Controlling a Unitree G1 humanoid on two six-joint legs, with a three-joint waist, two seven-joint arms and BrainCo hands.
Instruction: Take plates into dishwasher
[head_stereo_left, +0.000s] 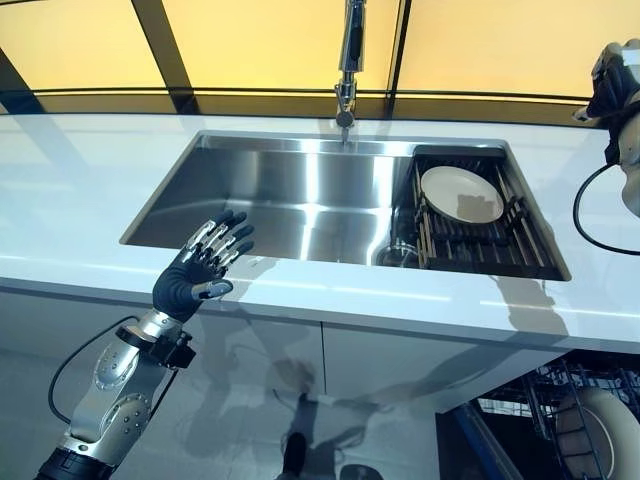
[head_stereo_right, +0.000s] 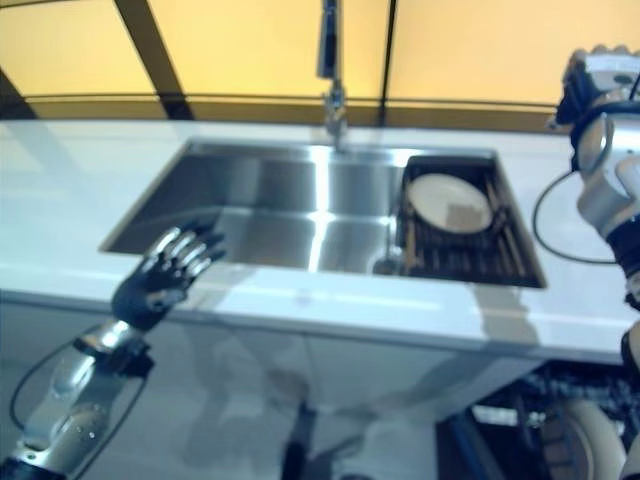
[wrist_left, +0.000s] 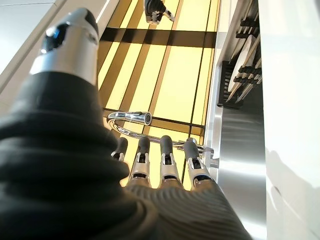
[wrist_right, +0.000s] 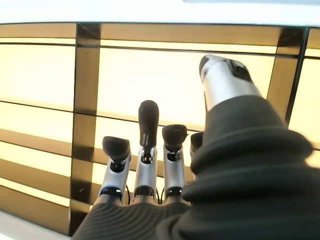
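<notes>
Stainless steel fills the middle of what we see: a wide rectangular sink set into a white countertop, with a tall chrome tap rising behind it against amber glass panels framed by dark bars. At the right end of the sink sits a dark slatted drying rack, and on it lies a round cream plate, flat side up and tilted slightly, alone on the slats. Our left hand hovers over the front edge of the counter near the sink's left corner, its fingers spread and nearly straight, holding nothing; the left wrist view confirms the fingers reach out straight toward the tap. Our right hand is raised at the far right above the countertop, well apart from the plate; its wrist view shows fingers curled and empty. Below the counter at lower right, an open dishwasher rack of wire holds another pale plate standing on edge.
</notes>
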